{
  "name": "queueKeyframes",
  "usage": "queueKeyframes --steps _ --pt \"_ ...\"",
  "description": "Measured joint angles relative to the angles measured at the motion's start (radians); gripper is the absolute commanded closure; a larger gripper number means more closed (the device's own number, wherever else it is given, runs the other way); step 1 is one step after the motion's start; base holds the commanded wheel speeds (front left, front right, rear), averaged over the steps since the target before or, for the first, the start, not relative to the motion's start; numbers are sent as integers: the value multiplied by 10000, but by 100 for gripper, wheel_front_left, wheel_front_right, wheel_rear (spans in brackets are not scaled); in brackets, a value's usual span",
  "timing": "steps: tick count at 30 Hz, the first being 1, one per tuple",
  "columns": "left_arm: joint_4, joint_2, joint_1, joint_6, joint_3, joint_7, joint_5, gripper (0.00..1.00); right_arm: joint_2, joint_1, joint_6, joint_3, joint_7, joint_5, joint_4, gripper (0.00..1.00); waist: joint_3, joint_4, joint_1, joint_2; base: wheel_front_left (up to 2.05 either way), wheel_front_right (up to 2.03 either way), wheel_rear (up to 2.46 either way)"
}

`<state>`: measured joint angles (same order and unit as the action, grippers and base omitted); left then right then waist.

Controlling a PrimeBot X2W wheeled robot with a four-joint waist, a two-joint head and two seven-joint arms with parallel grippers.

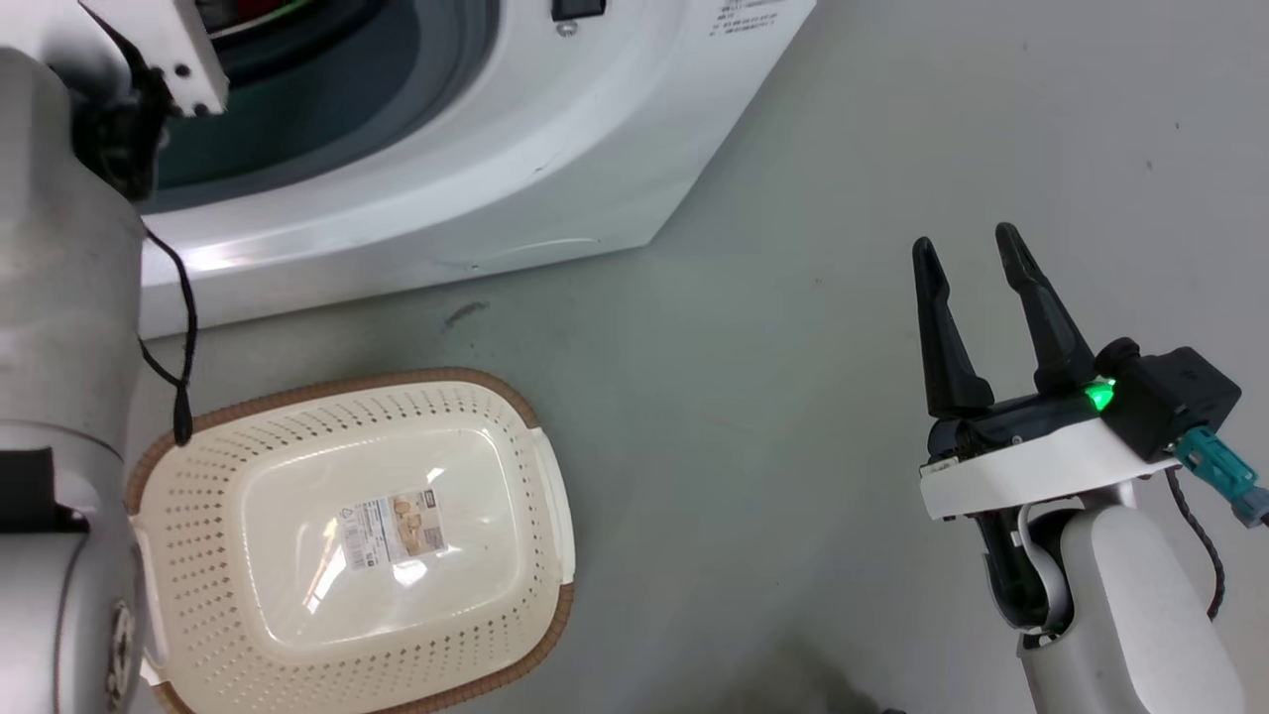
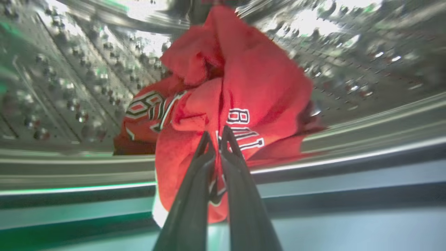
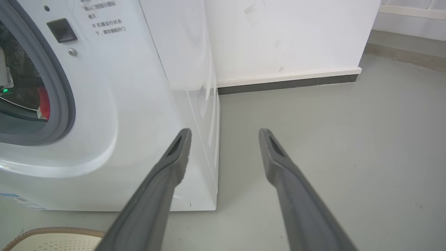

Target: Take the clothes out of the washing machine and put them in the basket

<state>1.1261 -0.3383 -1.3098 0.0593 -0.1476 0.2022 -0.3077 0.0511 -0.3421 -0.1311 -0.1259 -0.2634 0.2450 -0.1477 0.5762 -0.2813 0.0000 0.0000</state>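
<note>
In the left wrist view the red clothes (image 2: 244, 87) with white lettering hang bunched in front of the perforated steel drum, and my left gripper (image 2: 217, 134) is shut on a fold of them. A sliver of red clothes (image 3: 44, 103) shows through the washing machine (image 3: 115, 115) opening in the right wrist view. The white washing machine (image 1: 476, 149) stands at the top of the head view, my left arm reaching into it. The cream basket (image 1: 357, 540) sits on the floor below, nothing in it but a label. My right gripper (image 1: 967, 248) hovers open over the floor at the right.
Grey floor stretches between the basket and my right arm. A white wall with a dark baseboard (image 3: 289, 82) runs behind the machine. The basket rim (image 3: 52, 232) lies at the lower left of the right wrist view.
</note>
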Motion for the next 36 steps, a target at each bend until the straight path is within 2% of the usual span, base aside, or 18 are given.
queueKeyframes --steps 3,4,5,14,24,36 --pt "-6 88 350 -40 35 -957 -44 100 -2 72 0 82 0 -100 -109 0 -289 99 0 0 0 0 0" --pt "40 146 741 -59 -12 -1895 -36 100 -2 188 0 155 0 -169 -190 0 -587 197 0 0 0 0 0" --pt "75 196 862 -56 21 -2211 -73 100 -2 212 0 192 0 -192 -217 0 -687 227 0 0 0 0 0" --pt "520 585 1777 54 211 -4084 -443 100 -4 522 0 420 0 -441 -447 0 -1561 503 -1 0 0 0 0" --pt "-113 951 2855 198 121 -4621 -410 100 -4 1123 2 654 0 -600 -746 0 -2633 771 -1 0 0 0 0" --pt "-3419 1361 5404 -69 493 -4650 -157 100 -4 2030 2 1114 224 -932 -788 0 -4109 1158 -2 0 0 0 0"
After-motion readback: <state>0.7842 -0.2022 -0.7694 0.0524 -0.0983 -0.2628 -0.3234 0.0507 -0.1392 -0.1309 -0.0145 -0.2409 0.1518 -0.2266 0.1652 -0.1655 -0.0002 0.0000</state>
